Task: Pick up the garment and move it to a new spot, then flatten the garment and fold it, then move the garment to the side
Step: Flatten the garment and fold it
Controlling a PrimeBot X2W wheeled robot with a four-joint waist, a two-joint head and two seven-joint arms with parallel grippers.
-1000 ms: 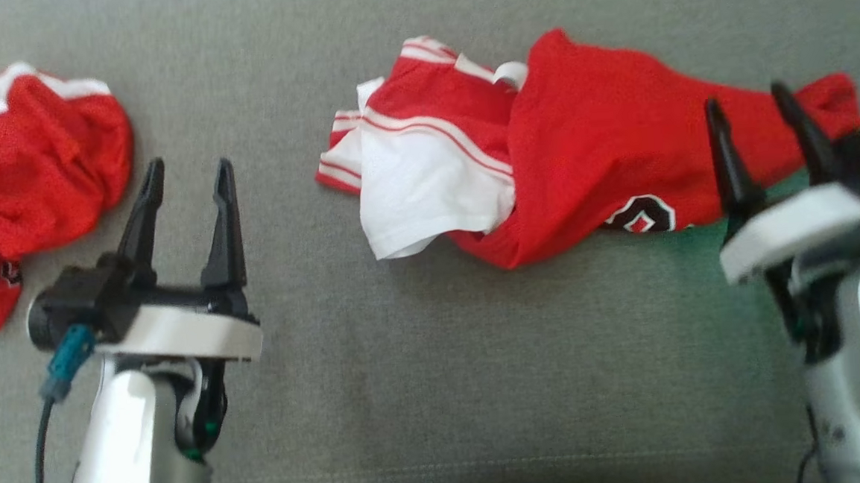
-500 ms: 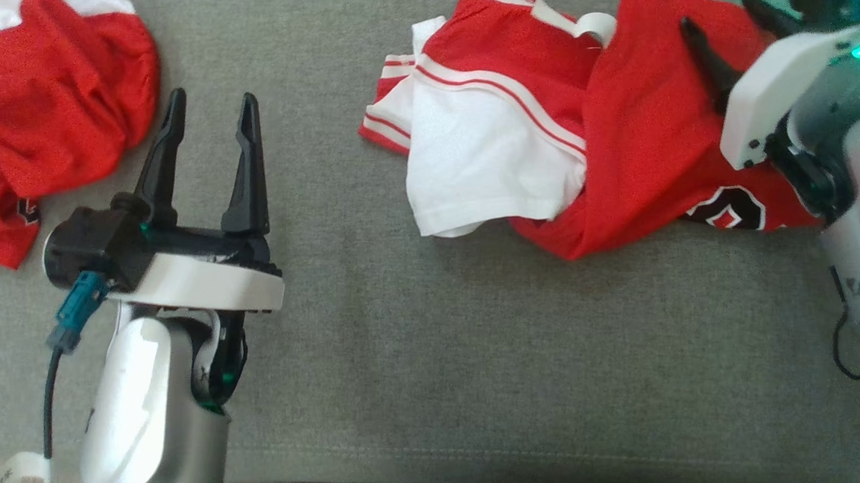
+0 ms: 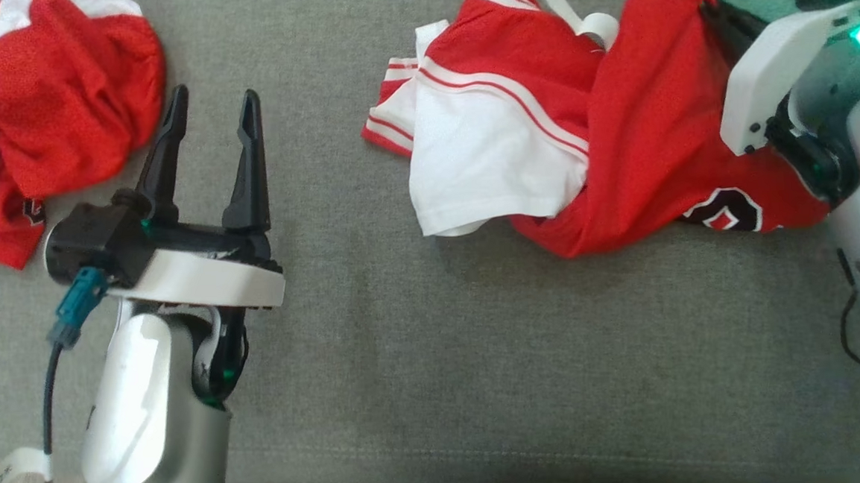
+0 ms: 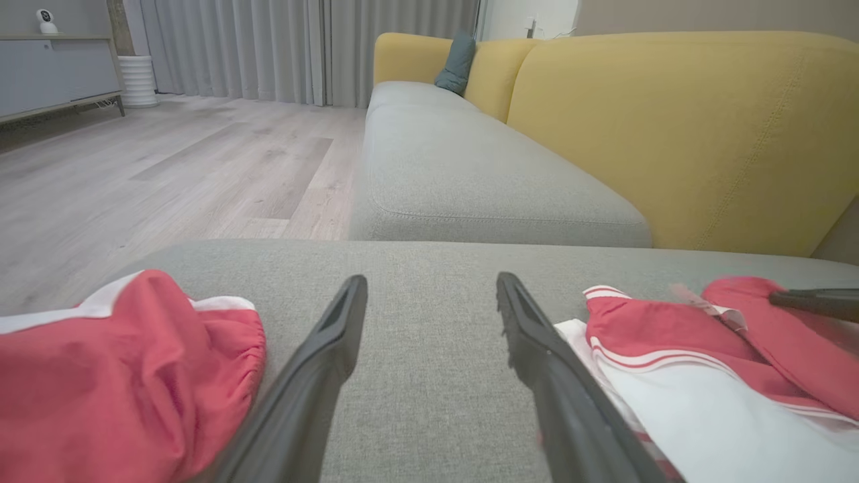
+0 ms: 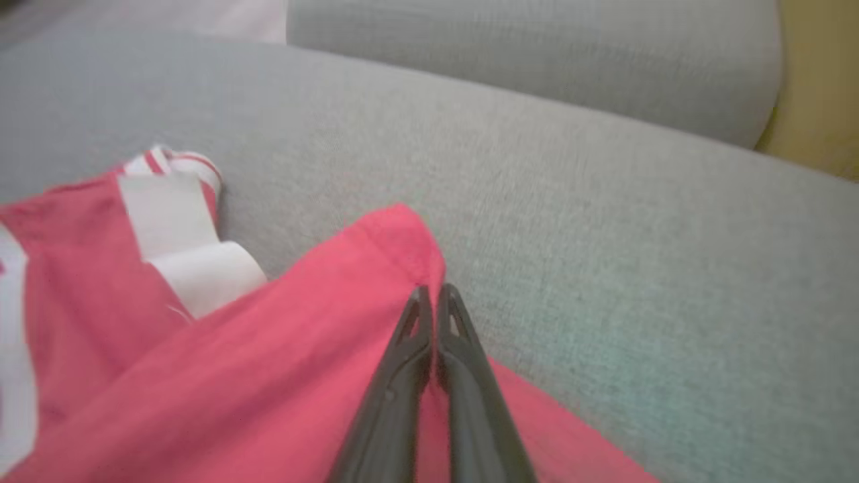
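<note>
The garment [image 3: 616,118], a crumpled red and white jersey, lies on the grey sofa cushion [image 3: 437,360] at the upper right of the head view. My right gripper [image 3: 708,9] reaches over its far red edge. In the right wrist view the fingers of the right gripper [image 5: 433,293] are pressed together, pinching the red hem of the garment [image 5: 268,376]. My left gripper [image 3: 213,109] hovers open over bare cushion to the left of the jersey, nothing between its fingers. In the left wrist view the left gripper [image 4: 429,288] stands open, with the garment [image 4: 678,349] to its right.
A second red garment [image 3: 41,108] is bunched at the upper left, and it is at the lower left in the left wrist view [image 4: 121,382]. The cushion's front edge [image 3: 489,469] runs near the bottom. A yellow sofa back [image 4: 671,134] and wooden floor [image 4: 168,168] lie beyond.
The right gripper has closed on the garment's far red edge, which now bunches up at its fingertips. The left arm has stayed put. Earlier the camera shifted.
</note>
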